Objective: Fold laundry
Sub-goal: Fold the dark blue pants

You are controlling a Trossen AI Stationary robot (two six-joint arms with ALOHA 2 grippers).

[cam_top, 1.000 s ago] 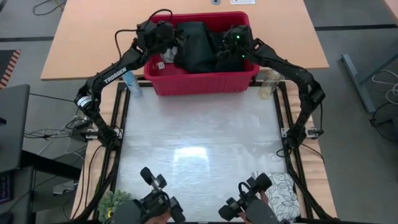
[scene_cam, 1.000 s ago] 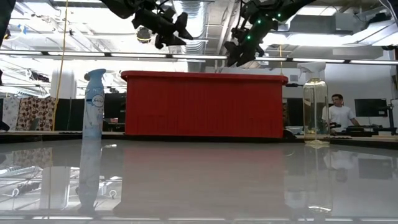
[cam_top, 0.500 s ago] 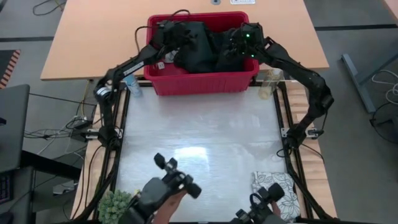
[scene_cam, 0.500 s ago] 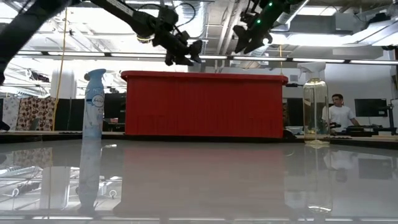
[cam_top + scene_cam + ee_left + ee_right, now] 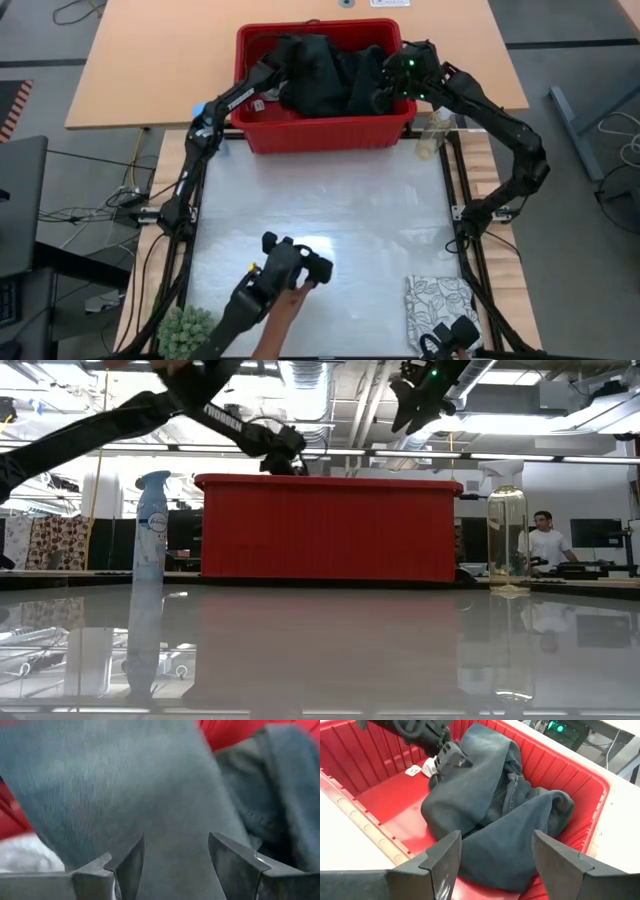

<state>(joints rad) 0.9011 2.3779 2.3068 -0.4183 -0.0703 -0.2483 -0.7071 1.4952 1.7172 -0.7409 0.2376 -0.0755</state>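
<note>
The dark blue-black jeans (image 5: pixel 325 75) lie bunched in the red basket (image 5: pixel 325 130), also in the right wrist view (image 5: pixel 490 820). My left gripper (image 5: pixel 272 72) is open and low in the basket at the jeans' left side, with dark cloth (image 5: pixel 150 795) filling the space ahead of its fingers (image 5: pixel 175 840). My right gripper (image 5: pixel 385 95) is open and hovers above the basket's right part, clear of the jeans (image 5: pixel 495 835). The folded white leaf-print cloth (image 5: pixel 440 300) lies flat at the table's near right corner. The small grey cloth cannot be made out. My left gripper reaches slanting down from the basket's left side, its open fingers (image 5: pixel 127 857) on either side of a hump at the jeans' left edge (image 5: pixel 457 767). Whether they touch the cloth I cannot tell. The jeans rest on the basket floor.
A spray bottle (image 5: pixel 205 128) and a clear bottle (image 5: pixel 432 130) stand beside the basket's near corners. A person's hand holding a control grip (image 5: pixel 285 275) reaches over the table's near part. A green plant (image 5: pixel 185 325) sits at the near left corner. The white table top (image 5: pixel 320 210) lies between.
My left gripper moved down from above the jeans' left part to the jeans' left side. My right gripper shifted toward the basket's right wall and rose a little. The jeans kept their place. The person's hand at the near edge moved farther onto the table.
</note>
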